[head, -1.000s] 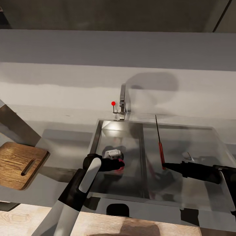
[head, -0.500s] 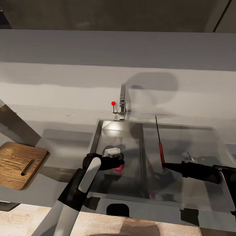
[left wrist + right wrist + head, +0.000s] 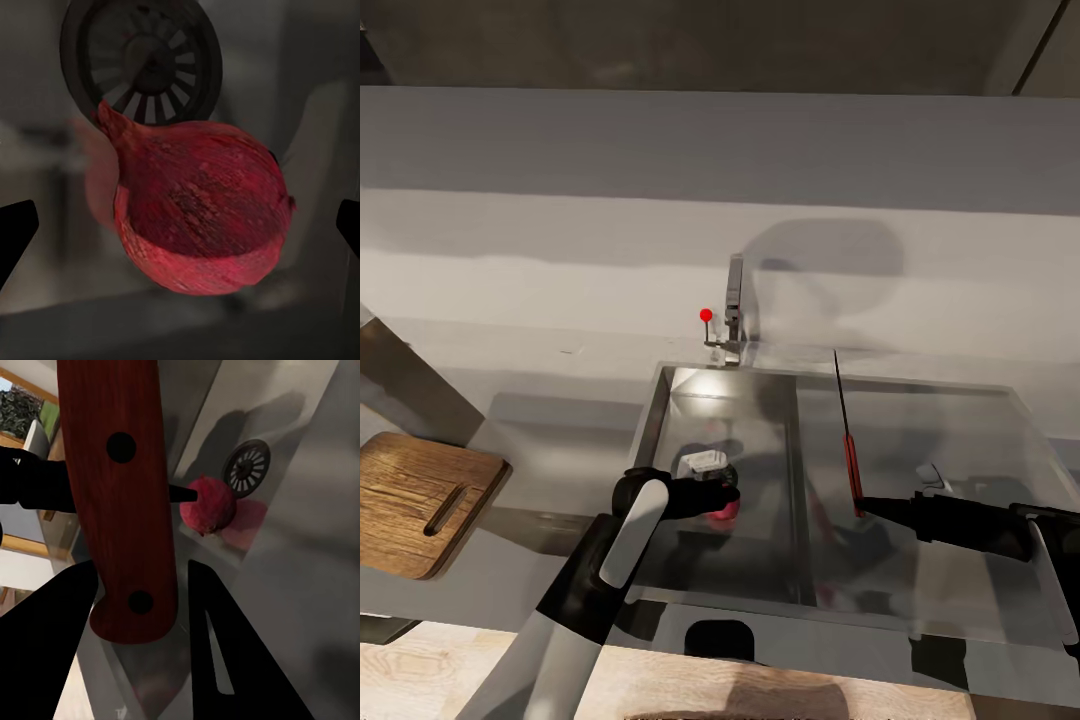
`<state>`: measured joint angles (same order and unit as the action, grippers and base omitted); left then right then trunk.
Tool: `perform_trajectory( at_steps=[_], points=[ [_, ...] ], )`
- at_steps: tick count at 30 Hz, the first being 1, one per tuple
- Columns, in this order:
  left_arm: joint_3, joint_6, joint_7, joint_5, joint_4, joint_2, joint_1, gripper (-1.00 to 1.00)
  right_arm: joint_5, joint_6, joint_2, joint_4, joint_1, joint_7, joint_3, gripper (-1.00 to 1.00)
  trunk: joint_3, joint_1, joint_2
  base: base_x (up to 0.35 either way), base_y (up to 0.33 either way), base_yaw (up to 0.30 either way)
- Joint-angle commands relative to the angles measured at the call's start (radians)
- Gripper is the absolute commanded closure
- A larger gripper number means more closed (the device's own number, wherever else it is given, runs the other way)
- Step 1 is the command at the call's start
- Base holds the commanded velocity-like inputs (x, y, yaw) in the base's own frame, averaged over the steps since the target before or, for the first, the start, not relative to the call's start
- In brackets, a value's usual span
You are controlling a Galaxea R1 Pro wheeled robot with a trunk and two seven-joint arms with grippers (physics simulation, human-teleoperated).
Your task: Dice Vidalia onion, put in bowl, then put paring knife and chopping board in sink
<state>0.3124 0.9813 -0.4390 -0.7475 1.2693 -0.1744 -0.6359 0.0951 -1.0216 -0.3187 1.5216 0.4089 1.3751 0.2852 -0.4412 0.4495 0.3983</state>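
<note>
The pinkish-red Vidalia onion (image 3: 723, 511) (image 3: 202, 217) lies on the floor of the sink (image 3: 652, 415) beside the round drain (image 3: 142, 60). My left gripper (image 3: 726, 498) (image 3: 180, 229) is down in the basin and open, one fingertip on each side of the onion without touching it. My right gripper (image 3: 865, 506) (image 3: 142, 566) is shut on the red handle of the paring knife (image 3: 850, 465) (image 3: 116, 495), held over the sink with the dark blade pointing toward the back wall. The chopping board (image 3: 415, 500) lies on the countertop (image 3: 560, 440) at the far left. The bowl is out of view.
The chrome faucet (image 3: 735, 300) with its red knob (image 3: 706, 315) rises behind the sink. A divider (image 3: 798, 480) splits the basin in two. A grey wall runs along the back. A dark slanted object (image 3: 400, 385) stands behind the board.
The left gripper has shifted slightly at the onion, which shows a bit more beneath it. The right arm and the knife have stayed still.
</note>
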Motion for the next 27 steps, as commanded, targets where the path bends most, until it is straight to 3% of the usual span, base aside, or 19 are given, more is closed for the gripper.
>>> perform_trajectory(
  at_steps=[1, 24, 25, 27],
  points=[
    [0.0, 0.002, -0.01, -0.01, 0.001, 0.0, -0.001, -1.0, 0.003, -0.008, 0.0, 0.0, 0.001, 0.001, 0.0, 1.0, -0.003, 0.0, 0.002, 0.0, 0.0, 0.0],
    [0.0, 0.002, -0.012, -0.01, 0.001, 0.0, -0.001, -1.0, 0.003, -0.008, 0.0, 0.0, 0.001, 0.001, 0.0, 1.0, -0.036, 0.0, 0.002, 0.0, 0.0, 0.0],
    [0.0, 0.001, -0.012, -0.01, 0.001, 0.0, -0.001, 1.0, 0.003, -0.008, 0.0, 0.0, 0.001, 0.001, 0.0, 1.0, -0.036, 0.0, 0.002, 0.0, 0.0, 0.0],
    [0.0, 0.001, -0.012, -0.01, 0.001, 0.0, -0.001, 1.0, 0.003, -0.008, 0.0, 0.0, 0.001, 0.001, 0.0, 1.0, -0.036, 0.0, 0.002, 0.0, 0.0, 0.0]
  ],
)
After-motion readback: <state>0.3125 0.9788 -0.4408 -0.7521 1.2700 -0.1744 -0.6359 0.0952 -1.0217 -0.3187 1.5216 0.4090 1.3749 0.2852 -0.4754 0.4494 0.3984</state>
